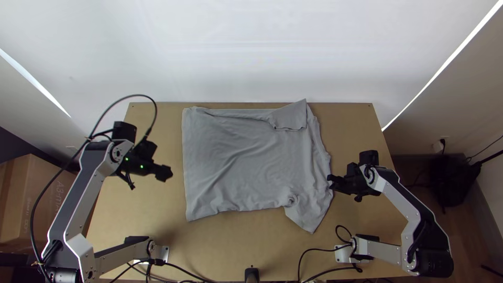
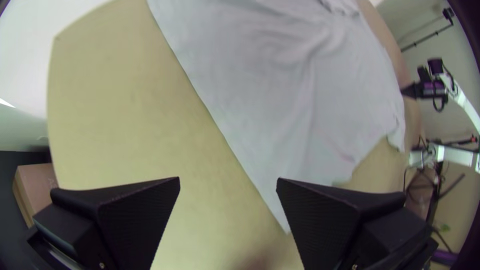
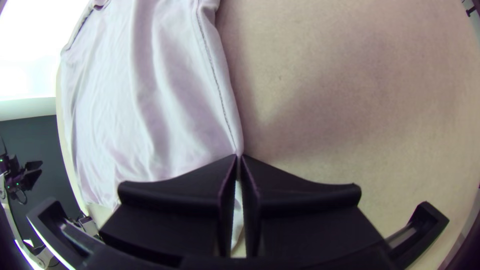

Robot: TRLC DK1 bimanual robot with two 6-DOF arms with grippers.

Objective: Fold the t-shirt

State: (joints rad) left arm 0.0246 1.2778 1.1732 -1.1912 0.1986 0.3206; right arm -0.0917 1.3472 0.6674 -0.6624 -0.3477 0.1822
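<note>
The grey t-shirt [image 1: 246, 157] lies spread sideways on the table, hem to the left, with some wrinkles. Its far sleeve [image 1: 291, 116] is turned back over the body; the near sleeve [image 1: 310, 214] sticks out toward the front right. My left gripper [image 1: 165, 173] is over the table left of the hem. In the left wrist view that gripper [image 2: 228, 182] stands open, the shirt [image 2: 265, 85] beyond it. At the shirt's right edge is my right gripper [image 1: 331, 182]. The right wrist view shows this gripper [image 3: 239, 157] shut on a seamed edge of the shirt [image 3: 165, 100].
Bare wooden table [image 1: 157, 220] borders the shirt in front. Black cables [image 1: 314, 251] run along the near edge by the arms' bases. A cardboard box [image 1: 31, 204] stands off the table at the left, and a white wall [image 1: 251, 52] rises behind.
</note>
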